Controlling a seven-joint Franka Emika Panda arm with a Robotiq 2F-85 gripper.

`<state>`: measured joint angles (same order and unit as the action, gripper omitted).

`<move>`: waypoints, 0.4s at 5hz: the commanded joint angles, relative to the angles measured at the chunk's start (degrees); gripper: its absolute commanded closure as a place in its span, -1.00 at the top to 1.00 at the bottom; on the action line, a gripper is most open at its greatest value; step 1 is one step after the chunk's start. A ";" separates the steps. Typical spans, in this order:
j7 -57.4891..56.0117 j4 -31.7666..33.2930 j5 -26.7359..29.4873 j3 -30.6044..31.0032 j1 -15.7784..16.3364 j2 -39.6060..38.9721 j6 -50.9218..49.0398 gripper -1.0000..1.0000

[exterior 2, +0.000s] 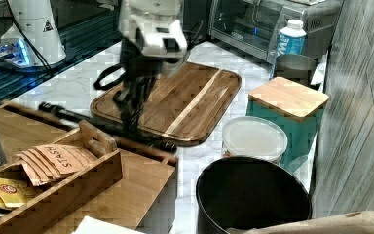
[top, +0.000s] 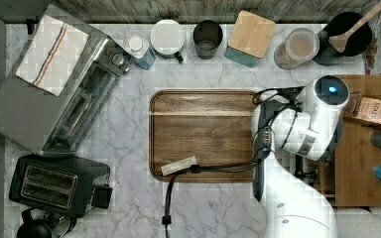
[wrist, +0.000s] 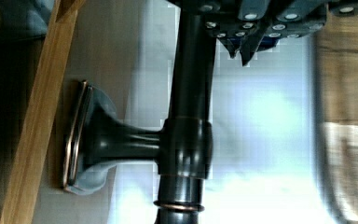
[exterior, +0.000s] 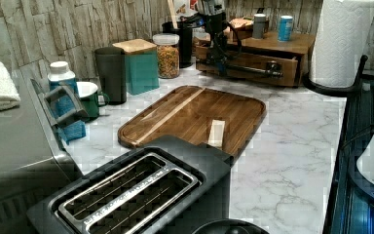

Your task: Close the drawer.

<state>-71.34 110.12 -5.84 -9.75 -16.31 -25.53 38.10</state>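
Hand meets drawer at handle bar.

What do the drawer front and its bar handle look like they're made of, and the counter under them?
The drawer looks like medium-brown wood with a smooth matte finish; grain shows on its front. The handle looks like dark metal, probably bronze-toned, with glossy highlights and thin coppery rings. The counter looks like white marble or an imitation, grey-veined and slightly shiny.
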 commanded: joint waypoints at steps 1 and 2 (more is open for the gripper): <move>-3.66 -9.59 -4.75 -7.83 -8.66 -0.50 13.69 -1.00; -3.59 -9.60 -4.83 -7.73 -8.77 -0.48 13.69 -1.00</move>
<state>-75.42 109.78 -8.08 -10.13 -18.83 -26.28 42.02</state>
